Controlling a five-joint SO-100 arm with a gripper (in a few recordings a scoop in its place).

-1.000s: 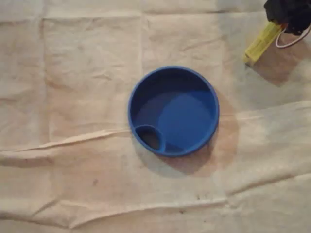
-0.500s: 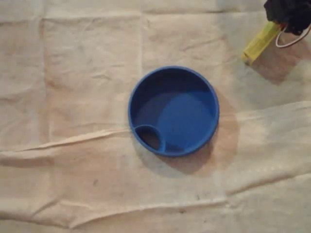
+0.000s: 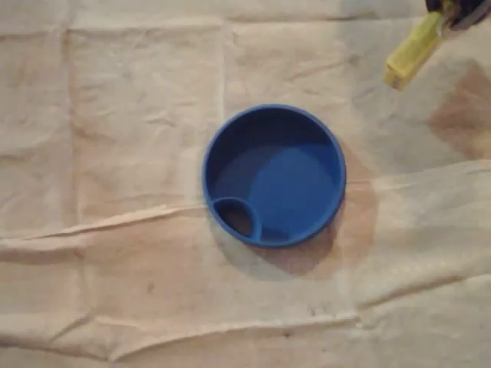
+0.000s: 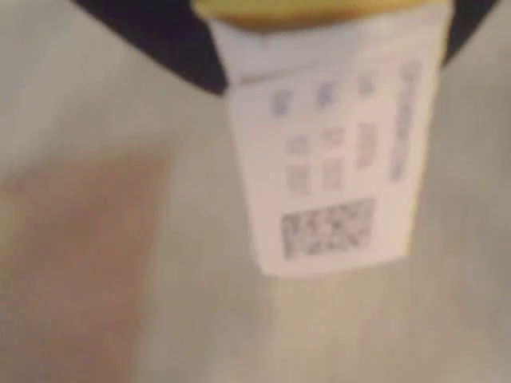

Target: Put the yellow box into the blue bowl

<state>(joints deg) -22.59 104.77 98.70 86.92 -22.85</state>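
The yellow box (image 3: pixel 413 52) hangs slanted at the top right of the overhead view, lifted clear of the cloth, its upper end held by my dark gripper (image 3: pixel 447 9) at the frame's top edge. In the wrist view the box (image 4: pixel 331 152) shows its white printed label face with a code square, and dark finger parts (image 4: pixel 160 40) flank its top. The blue bowl (image 3: pixel 274 175) sits round and empty in the middle of the overhead view, with a small oval recess at its lower left, well down and left of the box.
A wrinkled beige cloth (image 3: pixel 115 230) with folds covers the whole table. A dark shadow patch (image 3: pixel 464 115) lies on the cloth below the box, at the right edge.
The gripper has risen and drawn towards the top edge with the box, which has come up off the cloth. Its shadow has shifted away to the lower right. The bowl has stayed put.
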